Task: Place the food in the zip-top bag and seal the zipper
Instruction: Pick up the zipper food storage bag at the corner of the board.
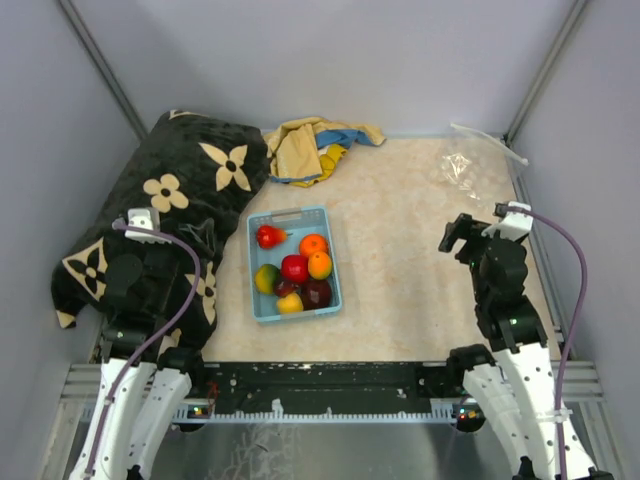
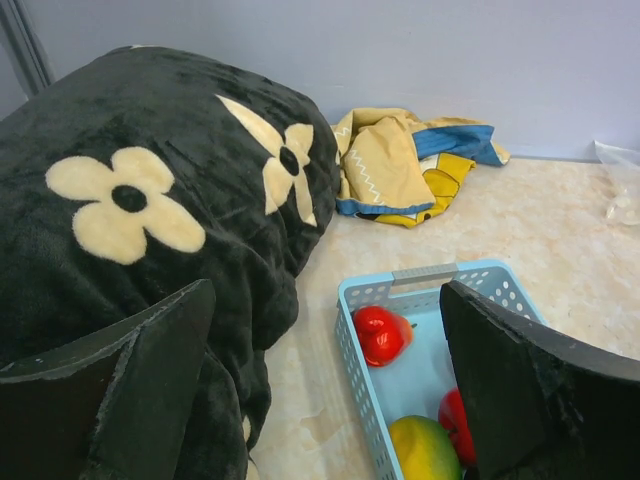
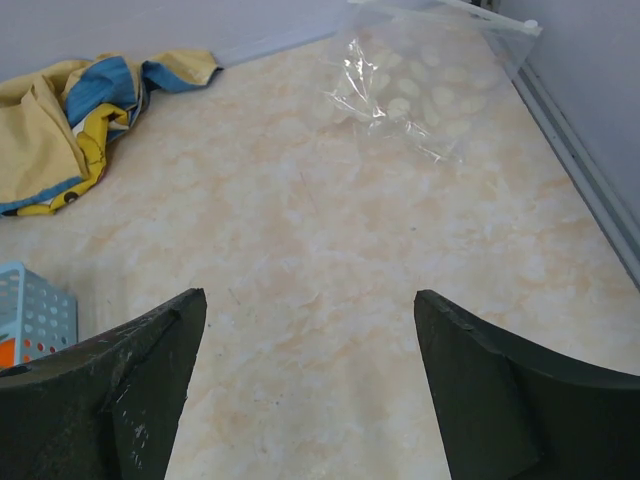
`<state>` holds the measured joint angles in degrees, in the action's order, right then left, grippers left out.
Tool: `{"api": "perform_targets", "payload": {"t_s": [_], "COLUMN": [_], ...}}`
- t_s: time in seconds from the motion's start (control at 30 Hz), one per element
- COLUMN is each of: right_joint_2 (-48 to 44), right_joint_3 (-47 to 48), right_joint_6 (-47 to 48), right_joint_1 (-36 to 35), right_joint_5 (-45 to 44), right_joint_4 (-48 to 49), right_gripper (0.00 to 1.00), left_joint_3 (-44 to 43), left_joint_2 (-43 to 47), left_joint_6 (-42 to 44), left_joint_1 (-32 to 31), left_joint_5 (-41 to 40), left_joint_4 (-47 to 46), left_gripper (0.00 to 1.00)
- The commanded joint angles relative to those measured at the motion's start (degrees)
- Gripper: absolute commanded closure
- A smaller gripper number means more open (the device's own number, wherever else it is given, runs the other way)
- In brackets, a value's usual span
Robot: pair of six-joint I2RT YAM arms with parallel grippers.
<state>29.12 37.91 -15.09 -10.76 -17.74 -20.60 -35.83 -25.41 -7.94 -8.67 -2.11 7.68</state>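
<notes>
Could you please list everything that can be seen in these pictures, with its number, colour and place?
toy fruits: about seven; red, orange, yellow, yellow-green, maroon; in the basket
basket: one; light blue; middle of the table
zip-top bag: one; clear; lying flat, far right corner
zipper: one; whitish; bag's far edge
blanket: one; black with cream flowers; far left
cloth: one; yellow and blue; crumpled at the back wall
table: one; beige, marbled
left fingers: two; black; open, left of the basket
right fingers: two; black; open, over bare table
</notes>
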Motion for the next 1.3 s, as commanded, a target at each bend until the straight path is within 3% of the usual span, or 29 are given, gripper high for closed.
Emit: {"api": "perform_targets", "payload": {"t_s": [0.0,0.53,0.83,1.03,1.27], "right_joint_2": [1.26,15.41,32.04,43.91,59.93], "right_joint_3": [2.30,4.55,11.85,17.97,29.28], "right_joint_6": [0.85,-0.14,-6.81,-9.18,-5.82], "right_joint_1": [-0.75,-0.66,4.13,7.24,11.19], "right_joint_5": [-0.71,2.53,1.60,-6.05,-6.10], "right_joint_4": [3.13,14.47,20.36,25.70,28.14], "right_gripper": [0.14,0.12,0.11,0.12,0.12], "left_joint_3": [0.88,2.17,3.56,4.89,4.70], "left_joint_2": [1.14,0.88,-0.56,-0.62,-2.13], "left_joint_6": [-0.85,-1.64,-1.51,-0.67,0.55], "left_joint_1": [-0.39,-0.39,-0.44,-0.52,-0.43], "left_joint_5": [-0.73,-0.62,0.25,-0.97,-1.48], "left_joint_4": [-1.41,-1.55,-1.60,-1.83,-2.18], "left_gripper": [0.00,0.00,0.00,0.00,0.00]}}
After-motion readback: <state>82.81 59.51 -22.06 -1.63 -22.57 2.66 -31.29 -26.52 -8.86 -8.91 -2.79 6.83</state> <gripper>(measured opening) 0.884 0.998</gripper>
